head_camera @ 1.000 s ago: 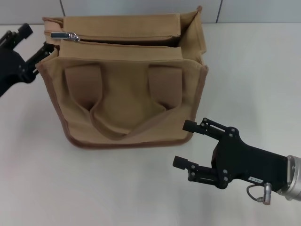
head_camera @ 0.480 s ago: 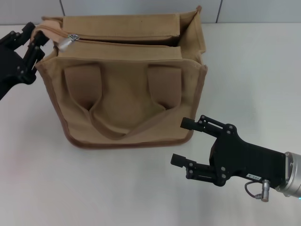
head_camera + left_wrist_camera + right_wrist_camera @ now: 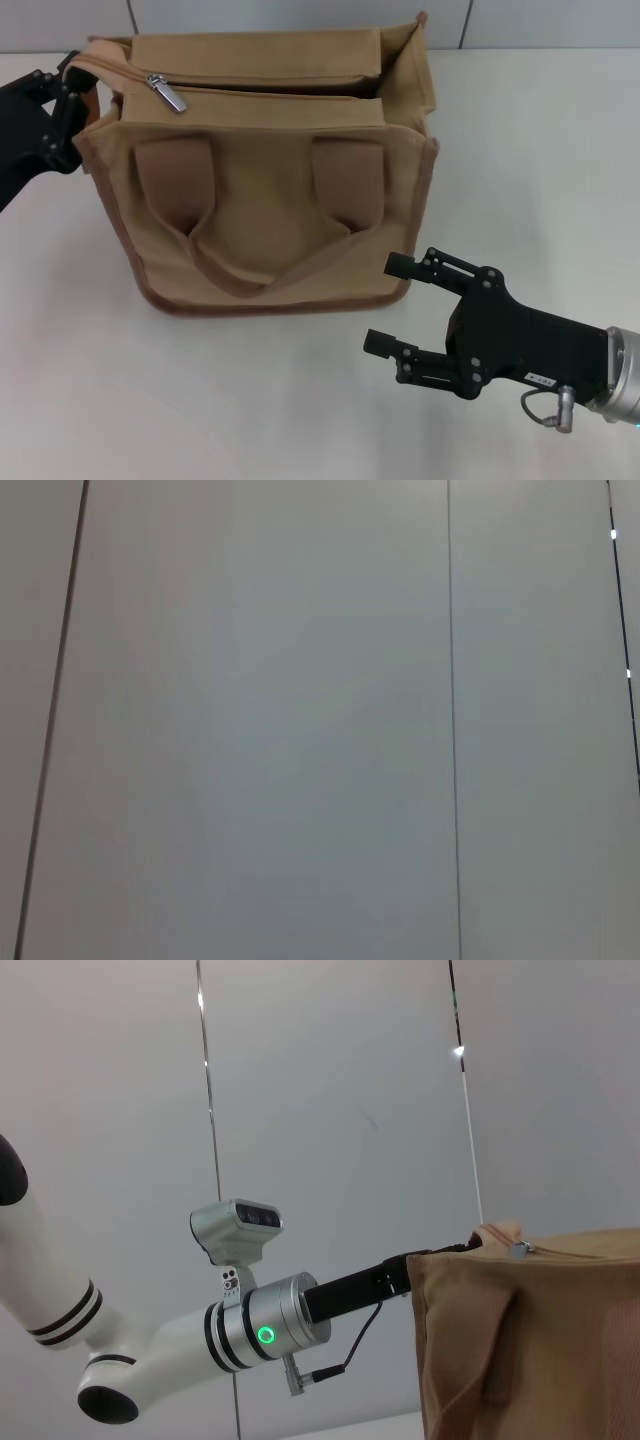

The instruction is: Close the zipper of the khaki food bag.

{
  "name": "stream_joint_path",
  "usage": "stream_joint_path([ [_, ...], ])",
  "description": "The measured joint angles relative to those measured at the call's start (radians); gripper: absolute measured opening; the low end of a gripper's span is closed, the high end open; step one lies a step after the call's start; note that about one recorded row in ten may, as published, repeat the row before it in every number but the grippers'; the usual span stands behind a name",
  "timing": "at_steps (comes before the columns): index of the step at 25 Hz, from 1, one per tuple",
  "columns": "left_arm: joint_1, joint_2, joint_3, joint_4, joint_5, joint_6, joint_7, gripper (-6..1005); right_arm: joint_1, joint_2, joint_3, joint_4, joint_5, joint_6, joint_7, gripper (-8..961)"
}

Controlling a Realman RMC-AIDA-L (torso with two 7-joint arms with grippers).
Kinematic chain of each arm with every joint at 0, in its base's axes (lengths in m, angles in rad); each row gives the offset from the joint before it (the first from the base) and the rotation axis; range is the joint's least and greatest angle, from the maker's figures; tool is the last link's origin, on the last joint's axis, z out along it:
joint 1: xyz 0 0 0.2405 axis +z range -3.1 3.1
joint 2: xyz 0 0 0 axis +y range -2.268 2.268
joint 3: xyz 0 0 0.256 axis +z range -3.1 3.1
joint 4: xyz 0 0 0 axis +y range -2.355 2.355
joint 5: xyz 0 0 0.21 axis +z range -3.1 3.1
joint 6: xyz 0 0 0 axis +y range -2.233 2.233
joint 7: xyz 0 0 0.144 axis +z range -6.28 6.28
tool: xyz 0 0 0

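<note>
The khaki food bag [image 3: 265, 215] stands upright on the white table, handles facing me. Its zipper [image 3: 285, 92] runs along the top and gapes dark. The silver pull tab [image 3: 167, 92] lies at the left end. My left gripper [image 3: 62, 88] is at the bag's top left corner, shut on the loose left end of the zipper strip. The right wrist view shows it [image 3: 415, 1263] meeting the bag [image 3: 530, 1340] from the side, with the pull tab [image 3: 517, 1250] just behind. My right gripper [image 3: 388, 303] is open and empty, low on the table in front of the bag's right corner.
The white table [image 3: 540, 150] extends to the right of the bag and in front of it. A grey panelled wall [image 3: 300, 720] stands behind. The left wrist view shows only that wall.
My left gripper rose to the bag's top left corner and closed on the zipper strip's end. The pull tab flipped from pointing left to lying toward the front. The right gripper barely shifted.
</note>
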Motion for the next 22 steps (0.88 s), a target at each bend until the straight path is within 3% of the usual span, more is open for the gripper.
stream_joint_path([
  [5, 0.001, -0.001, -0.002, -0.008, -0.002, 0.005, -0.063, 27, 0.000, -0.005, 0.051, 0.003, 0.000, -0.079, 0.133, 789],
  [6, -0.017, 0.005, 0.012, 0.015, 0.018, -0.019, -0.286, 27, -0.006, -0.007, 0.085, -0.020, 0.000, -0.122, 0.227, 789],
  [7, -0.026, 0.006, 0.025, 0.042, 0.035, -0.033, -0.367, 28, -0.010, -0.008, 0.114, -0.060, 0.000, -0.160, 0.309, 789],
  [15, -0.037, 0.004, 0.040, 0.079, 0.043, -0.016, -0.480, 34, 0.024, -0.009, 0.171, -0.162, 0.036, -0.276, 0.554, 788],
  [20, -0.046, 0.001, 0.036, 0.080, 0.040, 0.014, -0.489, 37, 0.116, -0.009, 0.178, -0.211, 0.086, -0.230, 0.729, 731],
  [22, -0.057, 0.000, 0.034, 0.075, 0.040, 0.043, -0.490, 38, 0.178, -0.007, 0.172, -0.184, 0.167, -0.113, 0.867, 708],
])
